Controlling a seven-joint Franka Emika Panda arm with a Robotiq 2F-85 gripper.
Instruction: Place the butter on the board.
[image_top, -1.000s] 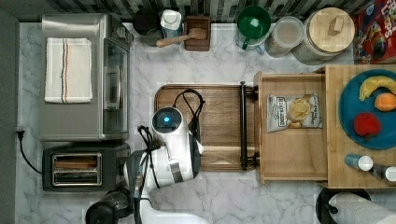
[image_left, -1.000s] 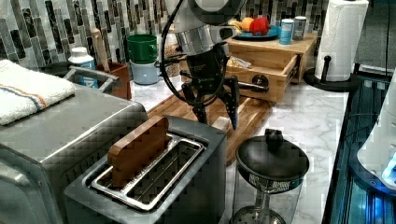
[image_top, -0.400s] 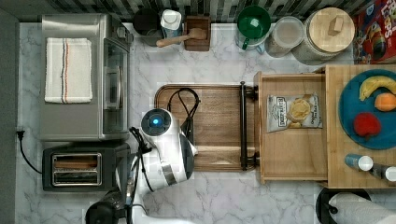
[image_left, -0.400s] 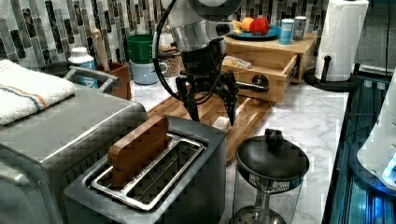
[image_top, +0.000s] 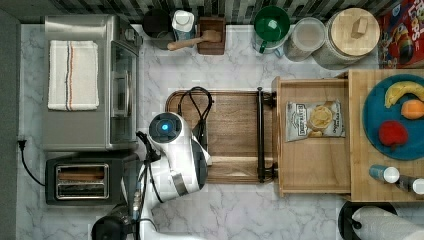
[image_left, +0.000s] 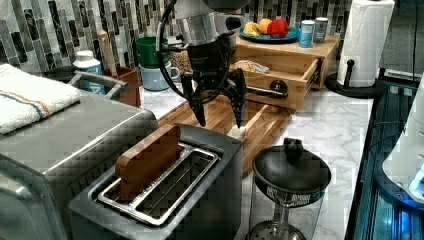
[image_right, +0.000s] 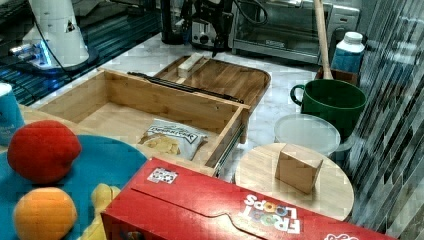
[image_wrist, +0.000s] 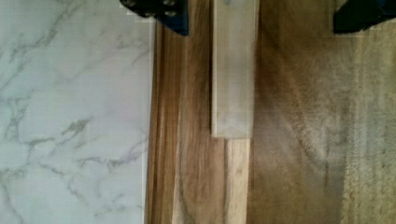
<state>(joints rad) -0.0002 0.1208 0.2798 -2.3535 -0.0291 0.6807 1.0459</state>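
A stick of butter (image_wrist: 233, 70) lies flat on the dark wooden board (image_top: 235, 125), close along one long edge, with the marble counter (image_wrist: 74, 116) just beyond the rim. In the right view the pale stick (image_right: 190, 64) rests near the board's corner beside the black bar handle (image_right: 185, 86). The gripper (image_left: 217, 107) hangs above it with its fingers spread wide and nothing between them, one dark fingertip (image_wrist: 170, 14) on either side of the stick and clear of it. In the left view the butter (image_left: 237, 132) peeks out behind the toaster (image_left: 165, 190), below the raised fingers. To the top view's right of the board stands a paler wooden drawer (image_top: 310, 170) holding a chip bag (image_top: 315, 120).
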